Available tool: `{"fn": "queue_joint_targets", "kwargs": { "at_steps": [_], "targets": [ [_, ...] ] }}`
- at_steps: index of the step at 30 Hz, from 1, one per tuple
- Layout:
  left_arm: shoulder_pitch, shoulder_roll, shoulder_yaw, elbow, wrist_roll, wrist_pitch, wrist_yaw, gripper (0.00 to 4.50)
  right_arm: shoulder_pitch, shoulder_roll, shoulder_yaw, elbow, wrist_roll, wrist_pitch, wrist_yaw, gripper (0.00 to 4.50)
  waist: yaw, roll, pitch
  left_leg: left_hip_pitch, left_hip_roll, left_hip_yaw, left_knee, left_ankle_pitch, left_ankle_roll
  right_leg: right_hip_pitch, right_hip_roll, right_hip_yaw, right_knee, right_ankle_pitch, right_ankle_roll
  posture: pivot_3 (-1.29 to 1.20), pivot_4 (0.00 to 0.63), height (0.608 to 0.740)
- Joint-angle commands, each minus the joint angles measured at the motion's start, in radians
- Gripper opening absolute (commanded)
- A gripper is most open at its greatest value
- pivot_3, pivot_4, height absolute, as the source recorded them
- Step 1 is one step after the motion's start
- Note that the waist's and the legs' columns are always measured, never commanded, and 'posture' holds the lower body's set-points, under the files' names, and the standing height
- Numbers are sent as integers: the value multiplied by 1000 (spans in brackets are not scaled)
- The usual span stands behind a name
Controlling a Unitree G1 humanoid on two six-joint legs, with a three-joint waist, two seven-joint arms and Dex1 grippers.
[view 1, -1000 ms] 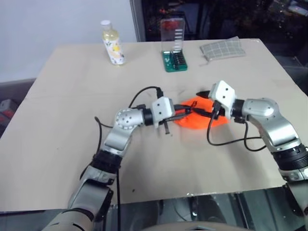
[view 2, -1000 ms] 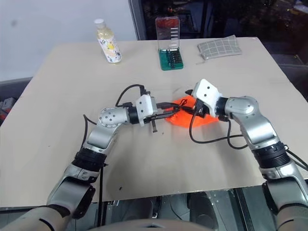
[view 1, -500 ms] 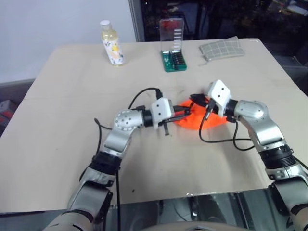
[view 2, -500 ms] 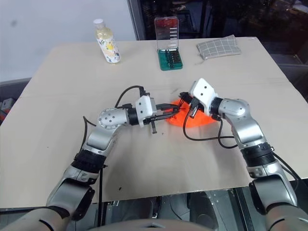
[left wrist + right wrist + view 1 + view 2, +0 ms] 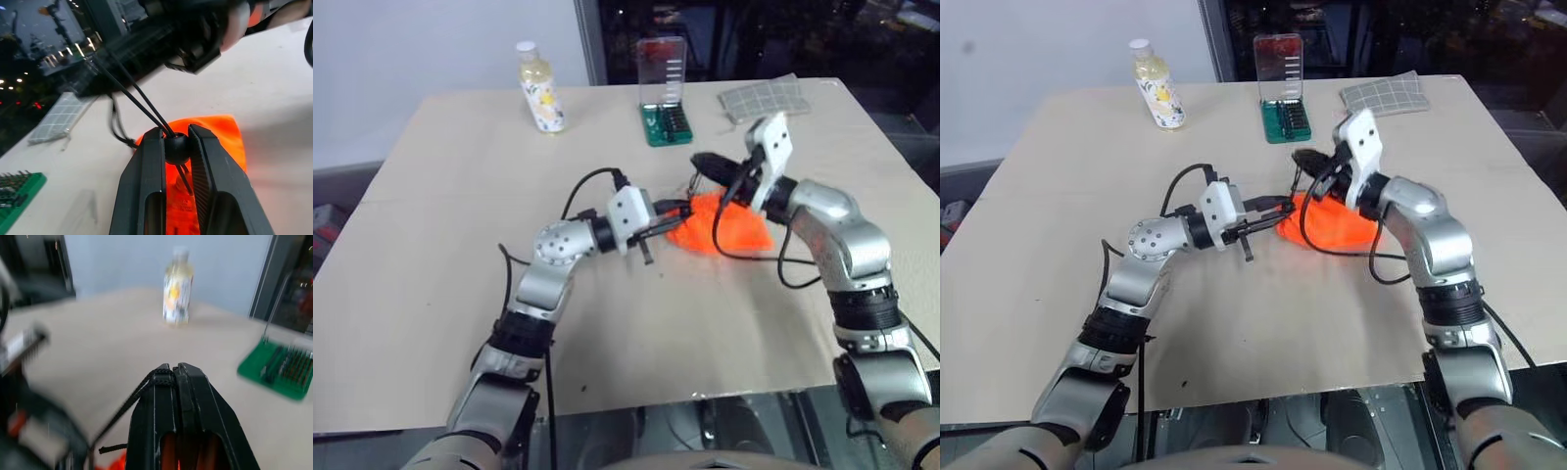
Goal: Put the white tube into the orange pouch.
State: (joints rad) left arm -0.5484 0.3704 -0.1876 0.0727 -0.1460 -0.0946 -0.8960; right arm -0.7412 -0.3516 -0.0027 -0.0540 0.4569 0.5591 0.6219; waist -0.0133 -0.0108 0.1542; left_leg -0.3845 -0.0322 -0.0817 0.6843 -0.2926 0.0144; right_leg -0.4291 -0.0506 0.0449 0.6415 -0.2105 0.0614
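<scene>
Cinching the orange pouch (image 5: 720, 226) shut.
My left gripper (image 5: 176, 147) pinches the cord stopper (image 5: 176, 148); right gripper (image 5: 174, 373), closed on the cord (image 5: 128, 404), must pull. I see no white tube, probably inside.

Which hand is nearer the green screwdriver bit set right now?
The right hand. It is raised just in front of the green bit set, pinching the pouch cord. The left hand is lower and nearer the front, at the orange pouch.

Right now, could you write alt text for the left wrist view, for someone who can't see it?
Two black fingers of the left gripper pinch a round black cord stopper, its thin dark cord running away taut. The orange pouch lies beyond on the tan table.
</scene>
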Motion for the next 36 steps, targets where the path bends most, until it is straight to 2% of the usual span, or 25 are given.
{"fn": "queue_joint_targets", "kwargs": {
  "at_steps": [1,3,4,5,6,12,19,21,23,27,31,33,36],
  "targets": [
    [15,0,-22,4,7,28,-10,157,-114,10,-148,-82,99,27,-91,65,-1,0,0,0,0,0,0,0,0,0,0,0,0,0,0,0,150,740],
    [15,0,-21,10,10,33,-2,157,-148,16,-179,-78,137,52,-121,65,-2,0,0,0,0,1,-1,0,0,0,0,0,0,0,0,0,150,740],
    [16,-1,-20,13,9,39,1,657,-163,17,-195,-74,156,63,-135,16,-2,0,0,0,0,1,-1,0,0,0,0,0,0,0,0,0,150,740],
    [17,-1,-19,15,7,43,3,1339,-173,16,-203,-71,168,70,-145,0,-2,0,0,0,0,1,-1,0,0,0,0,0,0,0,0,0,150,740],
    [19,-1,-18,15,7,45,5,1456,-188,14,-217,-66,183,76,-156,0,-2,1,0,0,0,1,-1,0,0,-1,0,0,0,0,0,0,150,740],
    [27,5,-18,28,24,23,8,4294,-242,-8,-252,-53,221,99,-178,0,-3,1,0,0,0,1,-2,0,0,-1,0,0,0,0,0,0,150,740],
    [19,-10,0,22,34,29,49,4294,-194,-42,-207,-71,185,104,-152,0,-2,1,0,0,0,2,-2,-2,3,-2,0,1,0,0,0,0,150,740],
    [30,1,8,13,33,33,53,4294,-157,-102,-156,-90,141,102,-104,0,-1,1,0,-1,0,2,-2,-2,3,-1,-1,1,0,0,0,0,150,740],
    [50,18,20,-7,24,45,53,4294,-85,-209,-72,-130,85,110,-12,0,2,1,0,-1,0,2,-2,-2,4,-1,-1,0,-1,0,0,0,150,740],
    [112,55,71,-91,-28,118,61,4322,66,-371,26,-207,6,102,95,1212,-1,1,0,-1,0,2,-2,-2,4,-1,-1,0,-2,0,0,0,150,740],
    [230,125,156,-252,-127,278,58,4322,261,-545,35,-265,-36,80,224,2948,-1,1,0,-1,1,3,-2,-3,5,-2,-1,0,-2,0,0,0,150,740],
    [313,172,199,-325,-167,356,56,4322,348,-598,-4,-279,-17,76,273,2948,-1,0,0,-1,2,3,-2,-3,5,-1,-2,0,-3,0,0,0,150,740],
    [431,239,246,-388,-184,392,40,4322,425,-588,-64,-268,15,54,282,2948,-4,0,1,2,2,4,-2,-3,5,1,-1,1,-3,0,0,0,150,740]
  ]
}}
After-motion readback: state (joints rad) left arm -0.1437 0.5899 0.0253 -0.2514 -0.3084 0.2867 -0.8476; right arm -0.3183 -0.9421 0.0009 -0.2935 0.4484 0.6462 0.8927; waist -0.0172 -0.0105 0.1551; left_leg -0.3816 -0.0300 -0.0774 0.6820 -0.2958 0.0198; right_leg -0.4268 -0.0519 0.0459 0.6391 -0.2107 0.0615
